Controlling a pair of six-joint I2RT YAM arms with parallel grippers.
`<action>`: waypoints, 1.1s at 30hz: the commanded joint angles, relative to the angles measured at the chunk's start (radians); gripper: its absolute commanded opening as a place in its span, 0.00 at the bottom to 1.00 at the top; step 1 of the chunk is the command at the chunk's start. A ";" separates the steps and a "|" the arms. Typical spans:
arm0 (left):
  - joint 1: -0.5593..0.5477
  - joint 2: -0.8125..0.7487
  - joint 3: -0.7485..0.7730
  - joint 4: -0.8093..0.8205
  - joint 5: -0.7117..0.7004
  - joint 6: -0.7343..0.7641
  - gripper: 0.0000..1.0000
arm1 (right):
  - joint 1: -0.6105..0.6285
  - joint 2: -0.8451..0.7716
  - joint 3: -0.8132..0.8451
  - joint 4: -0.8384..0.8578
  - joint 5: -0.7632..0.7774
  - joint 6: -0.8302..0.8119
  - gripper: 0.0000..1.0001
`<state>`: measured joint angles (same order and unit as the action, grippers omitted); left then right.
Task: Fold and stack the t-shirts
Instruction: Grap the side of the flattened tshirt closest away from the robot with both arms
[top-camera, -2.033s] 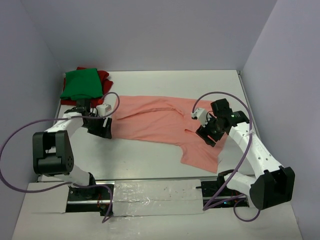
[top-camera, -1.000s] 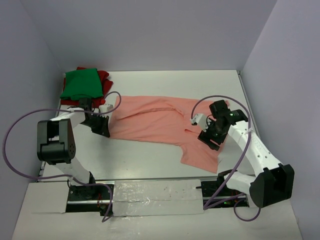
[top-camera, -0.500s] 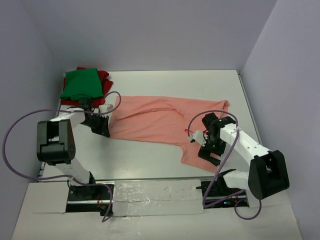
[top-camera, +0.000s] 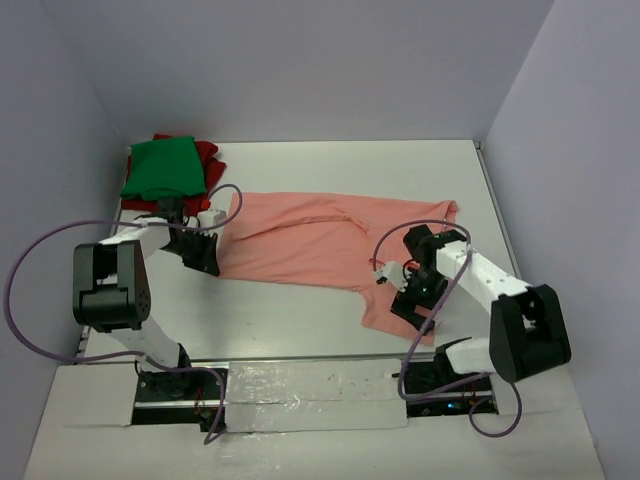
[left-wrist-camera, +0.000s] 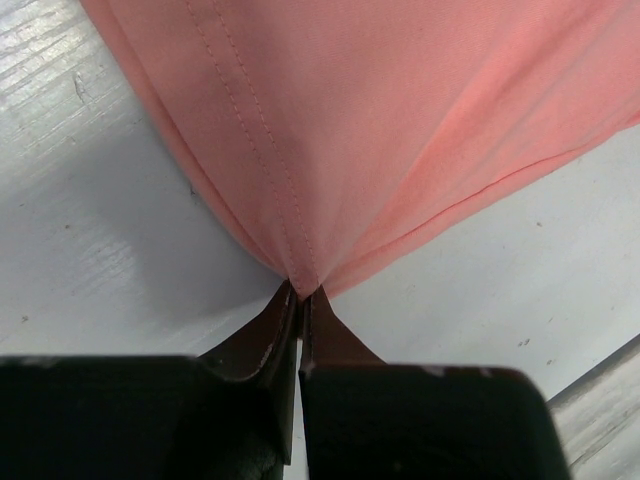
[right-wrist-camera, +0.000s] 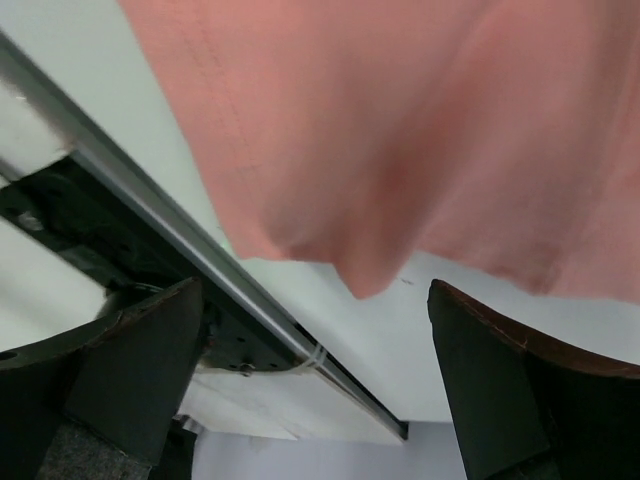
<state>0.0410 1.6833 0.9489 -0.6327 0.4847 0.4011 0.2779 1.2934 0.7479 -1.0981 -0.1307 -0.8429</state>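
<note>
The green shirt (top-camera: 160, 167) lies folded on the red shirt (top-camera: 208, 154). The left gripper (left-wrist-camera: 298, 296) pinches the pink shirt (top-camera: 320, 240) by its stitched left edge, gathering soft pleats. The cloth spreads rightward over the table (top-camera: 290, 312) to the right gripper (top-camera: 412, 305), which is over its near corner with jaws wide, holding nothing.

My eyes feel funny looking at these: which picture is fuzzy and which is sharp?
Right wrist view: the salmon-pink t-shirt looks fuzzy, its stitching smeared. Left wrist view: sharp, with hem stitches crisp above the left gripper. Top view: evenly lit, soft shadows.
</note>
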 joint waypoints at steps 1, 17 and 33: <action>0.007 -0.022 0.028 -0.002 0.020 0.013 0.05 | -0.022 0.107 0.064 -0.091 -0.133 -0.058 1.00; 0.011 -0.033 0.037 -0.007 0.018 0.010 0.05 | -0.036 0.178 0.056 0.069 -0.053 0.156 0.89; 0.011 -0.046 0.033 0.002 0.029 0.002 0.05 | 0.228 -0.258 0.002 0.279 0.042 0.175 1.00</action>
<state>0.0441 1.6737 0.9581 -0.6388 0.4858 0.4007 0.4576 1.0561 0.7795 -0.9649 -0.1448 -0.7223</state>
